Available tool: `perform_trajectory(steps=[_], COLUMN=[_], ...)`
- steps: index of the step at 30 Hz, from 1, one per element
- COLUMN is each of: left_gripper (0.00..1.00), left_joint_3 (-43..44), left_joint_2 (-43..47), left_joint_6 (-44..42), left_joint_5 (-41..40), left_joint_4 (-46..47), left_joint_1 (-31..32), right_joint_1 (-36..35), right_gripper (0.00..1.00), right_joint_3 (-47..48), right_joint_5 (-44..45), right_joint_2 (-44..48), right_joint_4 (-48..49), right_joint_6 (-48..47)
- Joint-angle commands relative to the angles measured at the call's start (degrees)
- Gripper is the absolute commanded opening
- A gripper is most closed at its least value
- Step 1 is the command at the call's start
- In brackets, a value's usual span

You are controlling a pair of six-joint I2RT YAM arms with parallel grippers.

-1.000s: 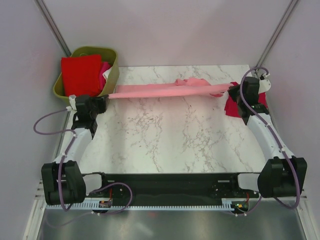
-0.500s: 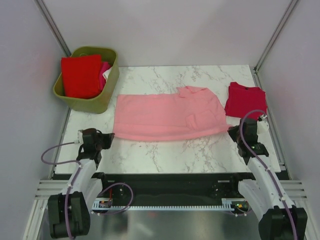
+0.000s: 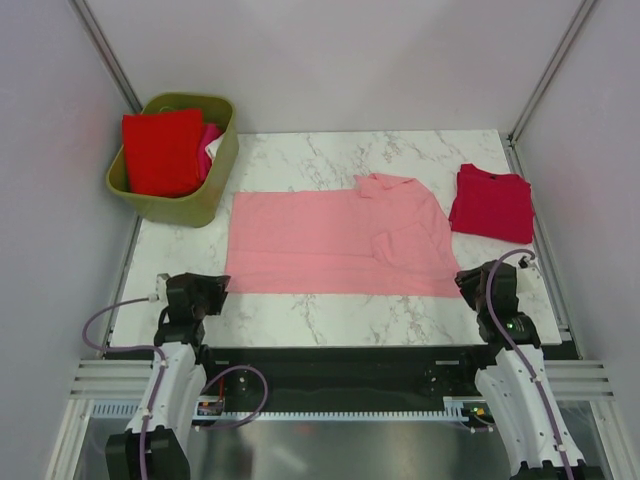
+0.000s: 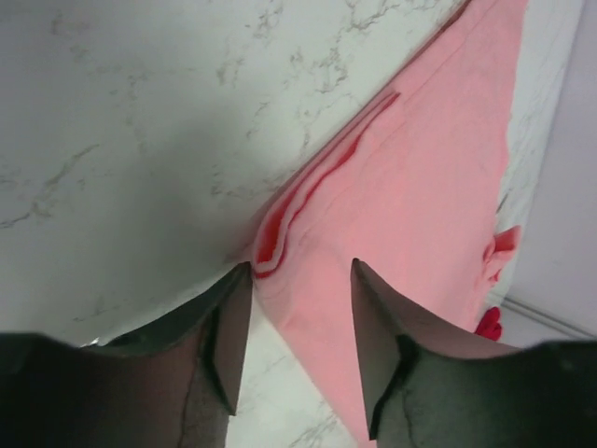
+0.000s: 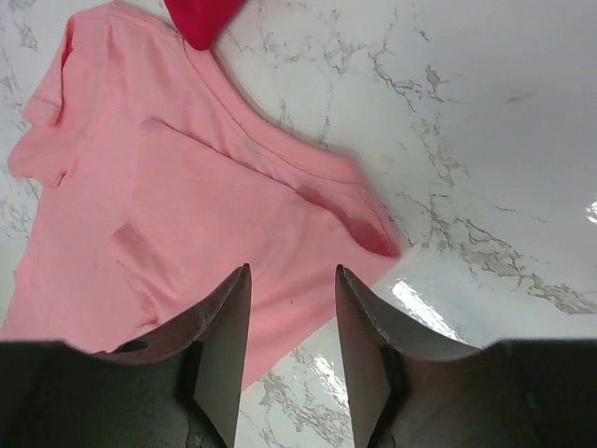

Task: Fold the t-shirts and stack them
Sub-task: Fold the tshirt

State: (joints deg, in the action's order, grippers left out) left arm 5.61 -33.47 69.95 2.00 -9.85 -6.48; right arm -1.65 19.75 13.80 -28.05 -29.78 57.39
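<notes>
Looking down on a light pink t-shirt (image 3: 330, 245) lying spread flat across the middle of the marble table (image 3: 300, 160), straight hem toward the left, sleeves toward the right, one sleeve lying rumpled on the body.

Finding a dark crimson t-shirt (image 3: 492, 203) folded on the table's far right, just beside the pink one's right end; touching or not, impossible to tell from above.

Noting an olive-green basket (image 3: 180, 208) off the table's far left corner, holding a bright red t-shirt (image 3: 160, 150) with a hot pink one (image 3: 210, 138) tucked against its right side.

Hovering the left gripper (image 4: 298, 275) low at the pink shirt's near left corner, with jaws parted and clamping nothing; seeing the puckered corner hem lying on the marble just ahead of the fingertips.

Hovering the right gripper (image 5: 292, 271) at the near right corner, likewise with jaws parted and gripping nothing; seeing that corner lying flat on the marble beyond the fingers.
</notes>
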Motion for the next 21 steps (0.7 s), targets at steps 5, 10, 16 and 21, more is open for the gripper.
perform_trajectory(steps=[5,10,16,21], left_gripper=[0.65,0.81,0.82,0.82], left_joint_3=[9.39,18.46,27.61,31.13], left_joint_2=[3.32,0.61,-10.55,-18.19], left_joint_6=[-9.74,-19.66,-25.83,-27.41], left_joint_5=[-1.82,-2.27,6.43,6.35], left_joint_4=[-10.27,-11.96,-4.67,3.76], left_joint_1=[-0.46,-0.38,0.59,3.31], right_joint_1=[0.16,0.07,-0.19,-2.83], right_gripper=[0.56,0.49,0.5,0.5], right_joint_3=[5.91,14.43,24.98,36.04], right_joint_5=[2.02,-4.04,-13.44,-18.55], right_joint_2=[-1.12,-17.24,-39.13,-54.98], right_joint_4=[2.16,10.6,19.65,25.12], right_joint_6=[-6.48,-16.06,-19.69,-18.53])
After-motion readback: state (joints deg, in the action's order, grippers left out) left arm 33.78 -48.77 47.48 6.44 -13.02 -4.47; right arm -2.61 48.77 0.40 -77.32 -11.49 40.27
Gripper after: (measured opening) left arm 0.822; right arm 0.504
